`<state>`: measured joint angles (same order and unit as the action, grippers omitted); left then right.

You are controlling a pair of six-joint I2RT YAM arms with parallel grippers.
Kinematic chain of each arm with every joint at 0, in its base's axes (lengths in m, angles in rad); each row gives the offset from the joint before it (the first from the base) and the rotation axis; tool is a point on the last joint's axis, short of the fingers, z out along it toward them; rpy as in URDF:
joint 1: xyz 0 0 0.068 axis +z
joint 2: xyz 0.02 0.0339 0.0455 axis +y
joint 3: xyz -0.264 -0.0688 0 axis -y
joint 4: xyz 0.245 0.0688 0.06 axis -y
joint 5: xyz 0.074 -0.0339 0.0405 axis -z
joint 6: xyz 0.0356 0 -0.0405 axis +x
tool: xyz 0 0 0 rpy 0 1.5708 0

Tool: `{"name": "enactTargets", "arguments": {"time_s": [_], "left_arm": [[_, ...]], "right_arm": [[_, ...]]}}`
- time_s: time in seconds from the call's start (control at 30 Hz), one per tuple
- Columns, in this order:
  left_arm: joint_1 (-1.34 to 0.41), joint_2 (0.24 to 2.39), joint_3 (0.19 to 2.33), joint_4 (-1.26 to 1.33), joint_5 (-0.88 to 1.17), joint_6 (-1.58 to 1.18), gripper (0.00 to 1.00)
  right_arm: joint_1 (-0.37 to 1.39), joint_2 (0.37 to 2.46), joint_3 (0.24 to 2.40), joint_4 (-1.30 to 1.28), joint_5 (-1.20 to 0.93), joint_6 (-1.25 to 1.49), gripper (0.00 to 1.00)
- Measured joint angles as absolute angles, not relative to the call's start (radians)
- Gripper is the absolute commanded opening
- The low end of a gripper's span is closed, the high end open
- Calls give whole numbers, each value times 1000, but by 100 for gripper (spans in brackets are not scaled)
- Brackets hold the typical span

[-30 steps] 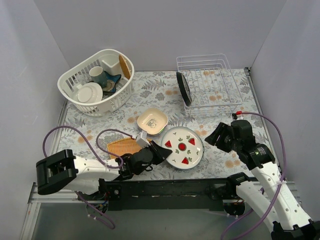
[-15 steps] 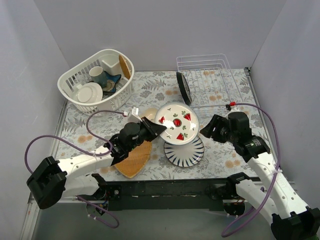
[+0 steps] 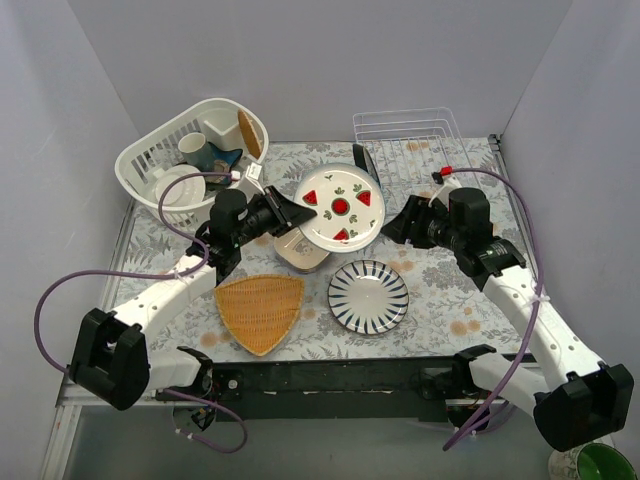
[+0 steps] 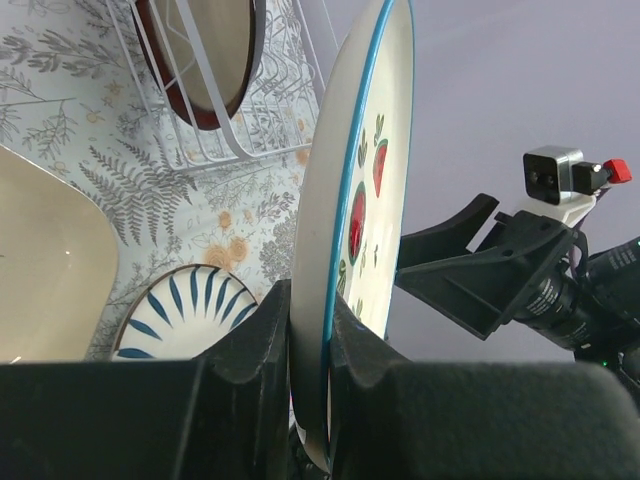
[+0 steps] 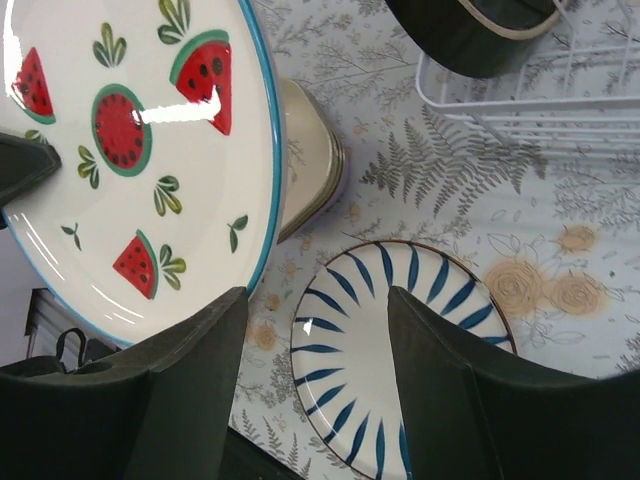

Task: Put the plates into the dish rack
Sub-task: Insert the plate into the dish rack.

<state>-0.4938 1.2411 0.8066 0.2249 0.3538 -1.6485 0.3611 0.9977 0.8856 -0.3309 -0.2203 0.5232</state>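
The left gripper [image 3: 298,212] is pinching the white plate with red fruit marks [image 3: 340,208] by its rim. In the left wrist view its two fingers [image 4: 262,345] press on either face of the edge. The plate is up off the tabletop [image 3: 450,300], face up, hanging about mid-table above a cream dish [image 3: 300,254].

The right gripper [image 3: 398,228] sits just beside the plate's right rim with its fingers spread and nothing between them. I can't tell whether they touch the plate.

The dish rack [image 3: 445,175] stands at the far right corner of the tabletop, just beyond the raised plate. A dark red-brown plate [image 4: 200,50] stands upright in the rack's left end.

A blue-striped plate [image 3: 368,296] lies flat toward the near edge, below both grippers. An orange woven tray [image 3: 260,312] lies to its left. A white plastic basket [image 3: 215,205] of crockery sits in the far left corner.
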Motion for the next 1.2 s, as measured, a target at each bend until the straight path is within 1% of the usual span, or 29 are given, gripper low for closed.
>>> {"name": "enactTargets", "arguments": {"time_s": [0.27,0.37,0.6,0.8,1.2], "left_arm": [[-411,1244,816,202,506,-1610,0],[-398,1244,816,195,533,-1601,0],[-364,1244,812,203,577,-1601,0],[-348,1244,810,268,630,-1626,0],[-342,1257,757,400,719,-1687,0]], "right_arm": [[336,1031,888,-176,-371,551,71],[324,1022,888,-170,-387,552,73],[293,1002,863,-128,-453,559,74],[259,1015,756,2,-562,643,75],[244,1110,702,288,-707,797,75]]}}
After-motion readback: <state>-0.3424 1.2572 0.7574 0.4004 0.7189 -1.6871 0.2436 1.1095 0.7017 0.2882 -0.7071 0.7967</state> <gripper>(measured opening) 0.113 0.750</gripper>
